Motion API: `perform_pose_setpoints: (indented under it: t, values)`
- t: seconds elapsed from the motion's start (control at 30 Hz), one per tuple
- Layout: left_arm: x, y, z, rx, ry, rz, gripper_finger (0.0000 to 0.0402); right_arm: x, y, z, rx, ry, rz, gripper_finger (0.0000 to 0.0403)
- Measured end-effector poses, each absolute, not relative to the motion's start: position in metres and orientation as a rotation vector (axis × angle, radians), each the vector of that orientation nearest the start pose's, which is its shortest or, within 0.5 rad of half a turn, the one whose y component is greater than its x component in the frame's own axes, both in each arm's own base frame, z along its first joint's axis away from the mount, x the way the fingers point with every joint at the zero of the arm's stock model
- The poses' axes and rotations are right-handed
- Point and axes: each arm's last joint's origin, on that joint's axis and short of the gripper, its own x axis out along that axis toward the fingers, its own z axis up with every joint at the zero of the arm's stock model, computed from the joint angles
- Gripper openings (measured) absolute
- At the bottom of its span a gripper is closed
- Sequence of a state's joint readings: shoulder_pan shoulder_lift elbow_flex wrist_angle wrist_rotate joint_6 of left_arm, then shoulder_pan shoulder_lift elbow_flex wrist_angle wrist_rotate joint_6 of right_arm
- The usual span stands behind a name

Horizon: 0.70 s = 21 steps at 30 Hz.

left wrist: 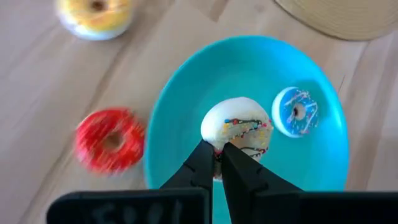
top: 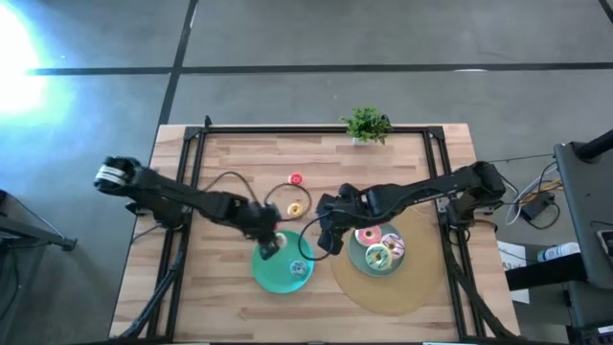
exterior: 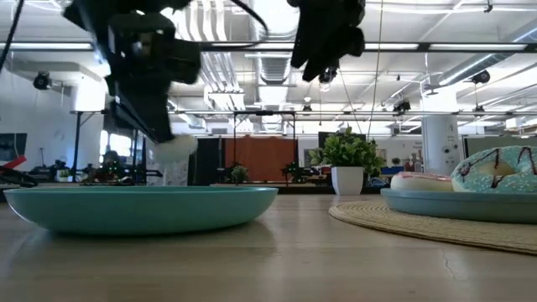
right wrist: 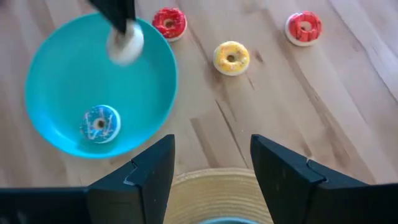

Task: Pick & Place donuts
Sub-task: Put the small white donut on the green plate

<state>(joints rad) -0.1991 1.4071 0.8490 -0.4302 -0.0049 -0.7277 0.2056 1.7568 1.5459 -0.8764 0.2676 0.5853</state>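
My left gripper is shut on a small white sprinkled donut above the left teal plate, and both also show in the low view, gripper and donut. A tiny blue-frosted donut lies flat on that plate. On the wood lie a yellow donut and two red donuts. My right gripper hangs open over the left edge of the woven mat, beside the plate, touching nothing. Larger donuts sit on the right teal plate. My left gripper pinches the white donut by its rim between the two fingers, coming from above and pointing down. The donut hangs below the fingertips, tilted on edge, lifted clear of the left plate's rim.
A round woven mat lies under the right plate. A small potted plant stands at the far edge. A black frame borders the table. Bare wood lies near the left and near edges.
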Motion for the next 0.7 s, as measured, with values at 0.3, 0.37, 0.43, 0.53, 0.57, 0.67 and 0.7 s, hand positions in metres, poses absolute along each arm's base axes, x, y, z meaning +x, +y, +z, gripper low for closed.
perform_pose_setpoints:
  t: [0.3, 0.37, 0.43, 0.53, 0.57, 0.67, 0.7]
  values:
    - [0.319, -0.069, 0.182, -0.454, 1.107, 0.076, 0.0, 0.339, 0.08, 0.292, 0.299, 1.024, -0.441, 0.0203]
    - [0.325, -0.07, 0.179, -0.445, 1.111, 0.074, 0.0001, 0.337, 0.085, 0.29, 0.297, 1.036, -0.44, 0.0203]
    - [0.328, -0.07, 0.174, -0.445, 1.127, 0.08, 0.0007, 0.335, 0.089, 0.289, 0.299, 1.035, -0.445, 0.0203]
    - [0.329, -0.07, 0.17, -0.455, 1.141, 0.094, 0.0028, 0.333, 0.095, 0.287, 0.292, 1.027, -0.457, 0.0203]
    - [0.329, -0.07, 0.17, -0.461, 1.14, 0.097, 0.0038, 0.332, 0.097, 0.287, 0.287, 1.023, -0.459, 0.0203]
    - [0.327, -0.07, 0.173, -0.464, 1.133, 0.103, 0.0073, 0.331, 0.1, 0.286, 0.28, 1.022, -0.456, 0.0203]
    - [0.326, -0.069, 0.176, -0.461, 1.126, 0.113, 0.0085, 0.331, 0.1, 0.286, 0.278, 1.024, -0.456, 0.0203]
